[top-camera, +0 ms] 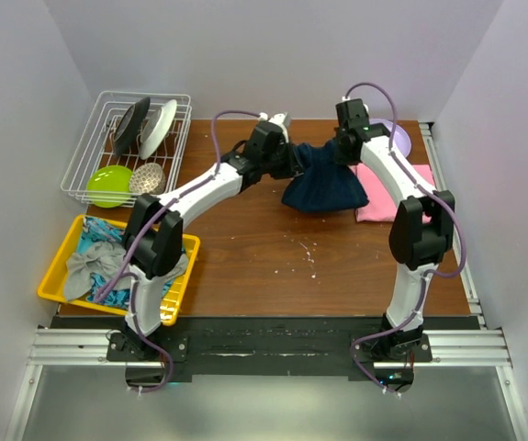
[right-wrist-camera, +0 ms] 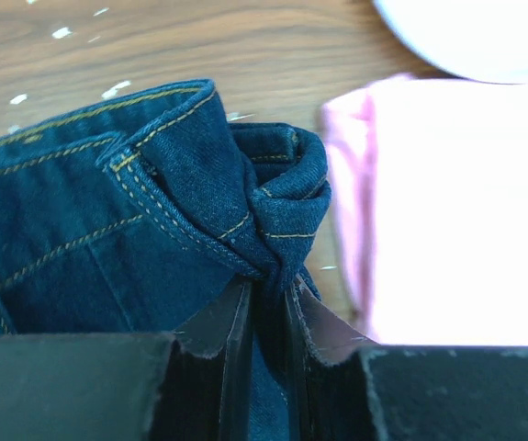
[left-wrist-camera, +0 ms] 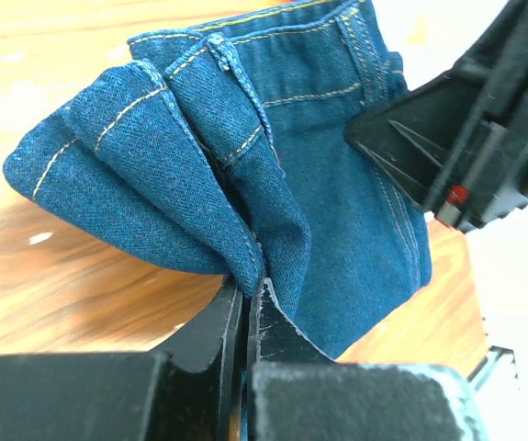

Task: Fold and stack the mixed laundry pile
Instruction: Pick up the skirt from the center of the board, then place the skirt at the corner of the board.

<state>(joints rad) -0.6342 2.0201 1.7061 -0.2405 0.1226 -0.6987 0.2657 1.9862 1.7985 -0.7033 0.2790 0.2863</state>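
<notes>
Yellow plastic marked the far left, where the tray (top-camera: pixel 59 259) held the grey garment (top-camera: pixel 94 262) and the blue-turquoise patterned cloth (top-camera: pixel 101 228), both loose and unfolded. Nearer the middle of the table (top-camera: pixel 264 262), the left gripper (top-camera: pixel 288 158) was clamped on the denim garment (top-camera: pixel 323 188). Its wrist view showed the jaws almost together, with only a thin pleat caught between them. That shallow bite looked like the weakest point: heavy denim could slide out of it if the arms pulled apart or lifted quickly. The cloth was strung between the two arms at the back of the table, its lower part sagging toward the wood. The right gripper (top-camera: pixel 343 147) was closed on a thick rolled wad of seam, a firmer but lumpier hold, so the two corners would probably not lie evenly when set down, and the fold could come out skewed. The grippers also stood near each other, so drawing them closer risked a knock. Just to the right lay the pink T-shirt (top-camera: pixel 390 197), flat, with the denim's edge beside or perhaps touching it. Dragging the denim that way could rumple the shirt or push it toward the pale plate (top-camera: pixel 398 138) behind it.
</notes>
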